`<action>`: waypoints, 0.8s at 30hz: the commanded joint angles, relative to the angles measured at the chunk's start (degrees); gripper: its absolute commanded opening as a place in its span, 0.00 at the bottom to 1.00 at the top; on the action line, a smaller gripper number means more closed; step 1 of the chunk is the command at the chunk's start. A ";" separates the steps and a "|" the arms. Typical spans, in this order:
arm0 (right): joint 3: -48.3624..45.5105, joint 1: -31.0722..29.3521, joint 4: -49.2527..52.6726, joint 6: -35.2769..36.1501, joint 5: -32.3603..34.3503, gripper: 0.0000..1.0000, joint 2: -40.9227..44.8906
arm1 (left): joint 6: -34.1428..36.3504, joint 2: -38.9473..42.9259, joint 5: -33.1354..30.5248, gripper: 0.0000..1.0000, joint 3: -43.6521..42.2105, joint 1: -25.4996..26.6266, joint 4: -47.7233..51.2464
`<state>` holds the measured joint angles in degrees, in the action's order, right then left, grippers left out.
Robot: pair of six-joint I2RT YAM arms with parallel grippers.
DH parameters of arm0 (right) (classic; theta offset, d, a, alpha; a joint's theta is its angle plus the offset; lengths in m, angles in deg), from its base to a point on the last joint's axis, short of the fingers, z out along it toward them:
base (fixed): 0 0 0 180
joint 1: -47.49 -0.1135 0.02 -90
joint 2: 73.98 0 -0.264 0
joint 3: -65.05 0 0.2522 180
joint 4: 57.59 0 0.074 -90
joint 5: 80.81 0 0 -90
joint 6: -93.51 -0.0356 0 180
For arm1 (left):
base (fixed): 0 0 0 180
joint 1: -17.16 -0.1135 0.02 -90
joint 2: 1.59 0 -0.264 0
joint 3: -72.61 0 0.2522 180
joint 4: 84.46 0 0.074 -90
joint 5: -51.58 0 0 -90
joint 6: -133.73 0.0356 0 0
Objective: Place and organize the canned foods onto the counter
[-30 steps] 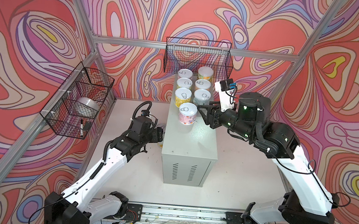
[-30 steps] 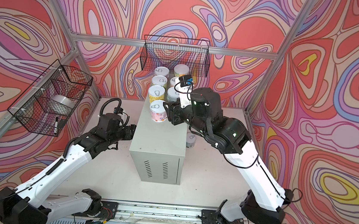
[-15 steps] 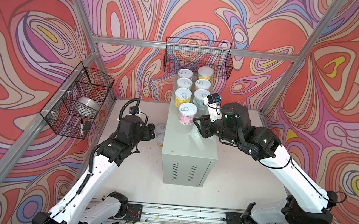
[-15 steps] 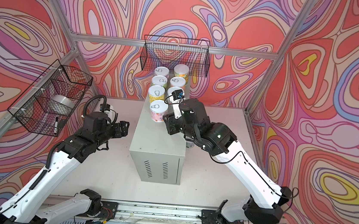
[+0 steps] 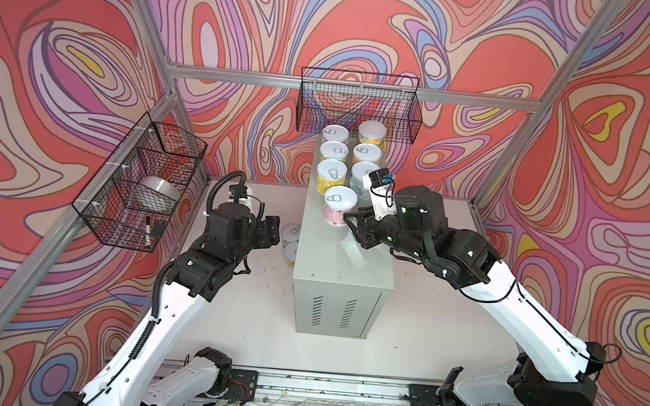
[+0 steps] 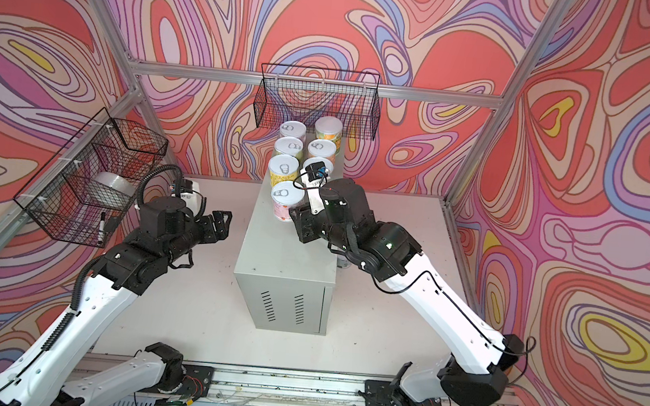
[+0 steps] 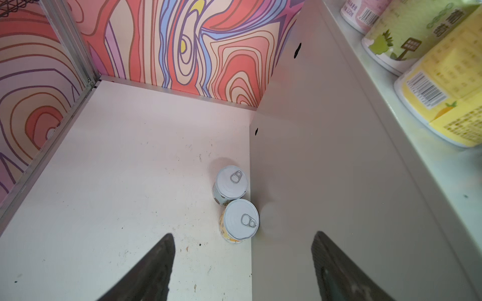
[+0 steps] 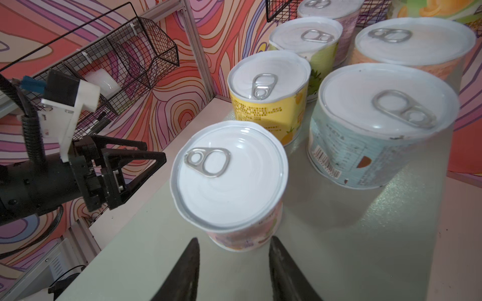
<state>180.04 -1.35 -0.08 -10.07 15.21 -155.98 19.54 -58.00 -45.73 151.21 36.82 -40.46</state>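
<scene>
**Right tool moves in low by the seventh can; left tool lines up on the spares**

The right tool [image 5: 353, 226] has come down from beside the light blue can [image 5: 362, 175]. It now sits low on the near side of the pink can [image 5: 338, 210], jaws drawn in narrow but apart, nothing between them. Can't tell if the tips touch the can.

The pink can stands upright on the tall grey bench [image 5: 343, 267], at the front of the left row, just ahead of the yellow can [image 5: 331, 174]. Seven cans are up there in two rows, and the right row is one short.

The left arm has lifted off the bench's side. The left tool [image 5: 272, 230] hangs open and empty over the nearer can [image 7: 241, 220] and the farther can [image 7: 231, 182]. Both stand upright on the low white bench [image 5: 256, 307], touching each other and tight against the grey side wall.

My read: the pink can is placed and let go. The next pick is likely the nearer can, to go in the gap beside the pink one. The risk is little finger room on the wall side.
</scene>
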 commanded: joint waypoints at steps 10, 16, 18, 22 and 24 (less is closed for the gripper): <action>1.96 -0.07 -1.98 0.84 -2.32 0.44 -3.67 | 0.63 -0.19 0.25 0.82 -0.97 -0.38 -0.80; 3.16 -0.06 -2.11 0.84 -2.55 0.44 -5.05 | 0.66 -0.90 0.77 0.83 -1.45 -0.39 -1.10; 3.59 0.00 -2.21 0.92 -2.79 0.44 -5.59 | 0.59 -1.08 0.88 0.83 -1.58 -0.41 -1.28; 4.45 -0.03 -2.41 0.84 -3.32 0.44 -6.36 | 0.46 -1.23 1.07 0.82 -2.03 -0.39 -1.55; 4.61 -0.03 -2.61 0.84 -3.13 0.44 -6.44 | 0.46 -1.25 1.08 0.82 -2.14 -0.36 -1.55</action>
<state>183.05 -1.35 -1.21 -9.62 12.72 -161.83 19.72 -59.18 -44.93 149.57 36.64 -40.89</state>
